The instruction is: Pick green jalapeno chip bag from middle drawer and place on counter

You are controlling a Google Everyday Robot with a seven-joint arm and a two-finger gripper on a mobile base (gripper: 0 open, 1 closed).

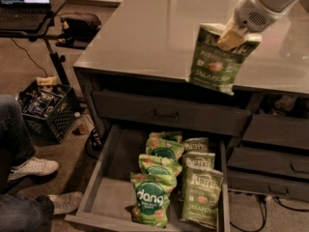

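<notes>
The gripper [231,36] hangs over the front edge of the desk [145,37], jaws pinching the top of the green jalapeno chip bag [217,64], well above the open middle drawer [99,178]. Best carry it inward, lower until its bottom rests, then release.

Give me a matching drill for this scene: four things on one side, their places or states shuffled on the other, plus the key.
1. green jalapeno chip bag
2. middle drawer
3. dang bag
4. end effector

A. pulled open below the counter
B. lying at the drawer's front
C. hanging in the air at counter height
D. shut on the bag's top, upper right of the view

Pairs: 1-C, 2-A, 3-B, 4-D
</notes>
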